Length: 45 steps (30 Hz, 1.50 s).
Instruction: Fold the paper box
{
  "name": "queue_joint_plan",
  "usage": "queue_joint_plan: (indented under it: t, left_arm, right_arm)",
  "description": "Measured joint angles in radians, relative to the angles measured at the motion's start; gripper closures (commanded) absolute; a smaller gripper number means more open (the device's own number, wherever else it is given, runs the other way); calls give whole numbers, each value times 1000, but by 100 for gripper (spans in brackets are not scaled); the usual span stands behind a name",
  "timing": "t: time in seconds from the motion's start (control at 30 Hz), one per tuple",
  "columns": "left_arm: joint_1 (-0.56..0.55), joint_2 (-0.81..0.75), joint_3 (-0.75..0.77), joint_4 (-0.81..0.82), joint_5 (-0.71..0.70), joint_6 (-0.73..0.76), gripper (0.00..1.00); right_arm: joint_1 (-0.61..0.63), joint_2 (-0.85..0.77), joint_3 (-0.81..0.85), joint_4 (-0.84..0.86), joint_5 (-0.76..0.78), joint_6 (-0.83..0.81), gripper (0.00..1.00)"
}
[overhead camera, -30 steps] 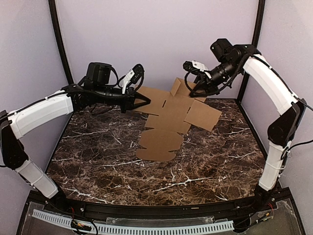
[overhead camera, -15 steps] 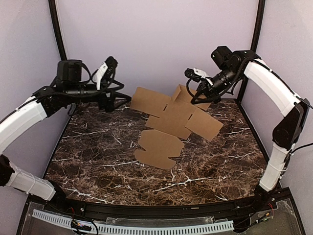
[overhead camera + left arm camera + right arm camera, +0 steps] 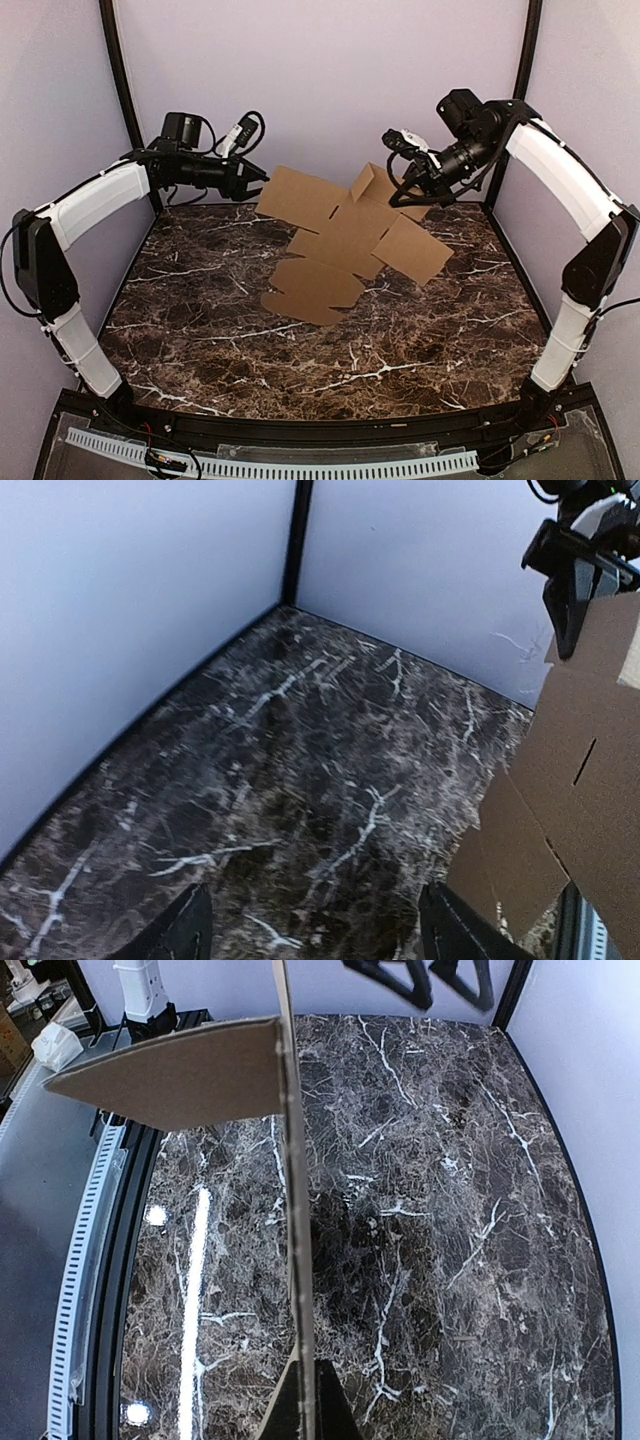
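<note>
**A:** Where's the paper box?

**B:** Mid-frame, tilted over the marbled counter. The right end effector is clenched on its upper flap. The left end effector, upper left, is spread and empty.

**A:** Handling?

**B:** Probably light: matte brown card, stiff panels, floppy along creases, rounded tabs. Pinch a flat panel near a fold.

Left tool released and drew back; paper box now hangs from right tool.
</note>
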Motion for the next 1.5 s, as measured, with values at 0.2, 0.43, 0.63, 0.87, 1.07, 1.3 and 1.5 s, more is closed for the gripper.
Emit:
queue_joint_plan:
  t: [0.2, 0.43, 0.63, 0.87, 1.07, 1.3, 1.5]
  left_arm:
    - [-116, 90, 43, -101, 109, 15, 27]
    - [-214, 61, 69, -117, 151, 36, 26]
    - [-251, 60, 67, -120, 105, 46, 23]
    - [-304, 39, 0, -61, 71, 0, 20]
    - [-292, -20, -49, -47, 24, -57, 19]
    - [-229, -148, -146, -6, 46, -114, 18]
    - [-197, -148, -195, 72, 85, -197, 19]
  right_arm:
    - [0, 20, 30, 26, -12, 50, 100]
    - [0, 48, 31, 59, -11, 110, 100]
    - [-5, 65, 31, 72, -16, 153, 100]
    - [-10, 65, 16, 100, -13, 179, 100]
    - [-11, 38, -39, 125, -12, 178, 100]
    - [-16, -6, -89, 142, -6, 172, 100]
    - [-16, -8, -100, 146, 0, 172, 100]
